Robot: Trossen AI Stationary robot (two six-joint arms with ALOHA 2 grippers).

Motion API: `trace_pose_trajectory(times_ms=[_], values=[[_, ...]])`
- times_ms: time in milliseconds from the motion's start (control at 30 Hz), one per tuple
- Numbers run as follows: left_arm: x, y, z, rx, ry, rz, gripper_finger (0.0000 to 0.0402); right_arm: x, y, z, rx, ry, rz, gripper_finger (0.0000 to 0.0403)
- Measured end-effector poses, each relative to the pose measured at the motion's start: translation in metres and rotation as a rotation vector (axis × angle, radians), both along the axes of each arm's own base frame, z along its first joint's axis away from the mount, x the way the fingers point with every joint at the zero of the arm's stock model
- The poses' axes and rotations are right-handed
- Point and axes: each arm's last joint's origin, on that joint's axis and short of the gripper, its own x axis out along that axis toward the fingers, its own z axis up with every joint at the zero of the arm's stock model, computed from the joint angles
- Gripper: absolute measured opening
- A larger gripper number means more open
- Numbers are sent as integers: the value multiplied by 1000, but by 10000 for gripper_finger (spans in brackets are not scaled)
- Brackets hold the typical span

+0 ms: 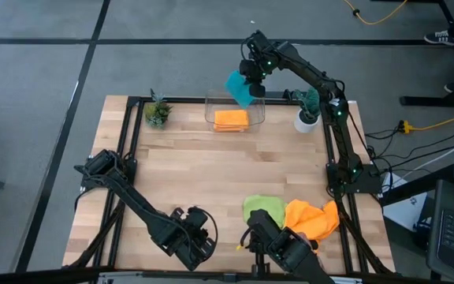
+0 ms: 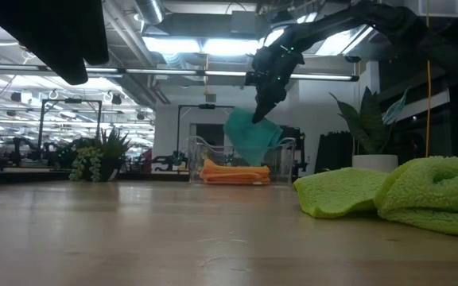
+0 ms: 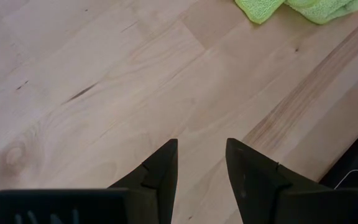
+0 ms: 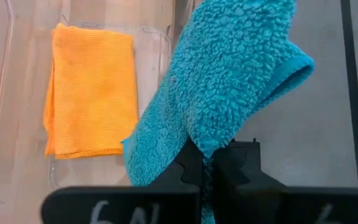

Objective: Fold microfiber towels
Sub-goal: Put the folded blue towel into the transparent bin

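From above, the right gripper (image 1: pixel 250 81) hangs over the clear bin (image 1: pixel 256 113), its fingers pinching the blue towel (image 1: pixel 238 89). The right wrist view adds a folded orange towel (image 4: pixel 91 87) lying inside. The left gripper (image 1: pixel 196 237) (fingers spread, holding nothing) hovers over the wooden tabletop (image 1: pixel 211 170) near the green towel (image 1: pixel 262 207).

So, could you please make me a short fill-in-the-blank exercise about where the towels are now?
1. The right claw holds the ____ towel above the clear bin.
2. A folded ____ towel lies inside the bin.
3. The left claw hangs open over the bare ____.
4. Beside the crumpled orange towel lies a ____ one.

Missing words: blue; orange; table; green
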Motion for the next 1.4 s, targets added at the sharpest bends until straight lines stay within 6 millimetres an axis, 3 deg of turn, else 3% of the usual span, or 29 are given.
trace_pose_trajectory(times_ms=[367,633,1133,1400], values=[[0,0,0,0,0,0,128,2,11,-15,68,71,39,7],[0,0,0,0,0,0,128,23,46,-38,179,124,141,7],[0,0,0,1,1,-2,128,56,94,-40,196,121,272,7],[-1,-2,0,-4,-5,-6,128,54,98,-71,251,175,252,7]])
